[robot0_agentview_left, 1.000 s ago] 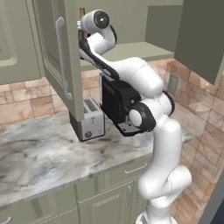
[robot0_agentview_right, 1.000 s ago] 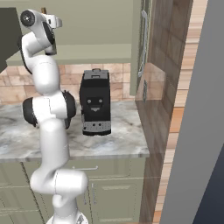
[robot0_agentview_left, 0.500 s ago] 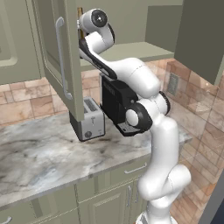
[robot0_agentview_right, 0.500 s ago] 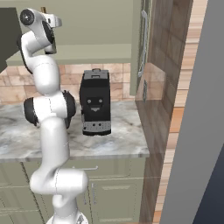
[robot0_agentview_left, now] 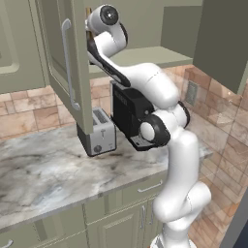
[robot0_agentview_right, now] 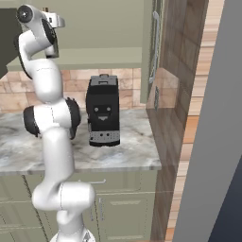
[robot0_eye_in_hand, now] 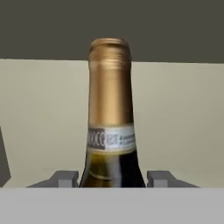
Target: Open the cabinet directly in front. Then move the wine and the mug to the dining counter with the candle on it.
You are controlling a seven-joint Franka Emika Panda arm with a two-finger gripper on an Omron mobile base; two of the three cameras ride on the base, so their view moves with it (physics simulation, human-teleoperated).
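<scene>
Lifting the slim dark glass wine bottle with golden neck [robot0_eye_in_hand: 110, 127] from the sage-green cabinet [robot0_agentview_left: 63, 72]: gripper [robot0_eye_in_hand: 113, 178] clamps its shoulder; keep it upright, withdraw slowly.

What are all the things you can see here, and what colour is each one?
Wine: one, dark glass with golden neck and pale label, inside the cabinet, between the fingertips.
Cabinet: one, sage green, on the wall, door open.
Toaster: one, silver, on the worktop under the open door.
Coffee machine: one, black, on the worktop by the wall.
Worktop: one, grey-white marble, over green low cupboards.
Gripper: one, dark fingertips either side of the bottle, closed on it.
</scene>
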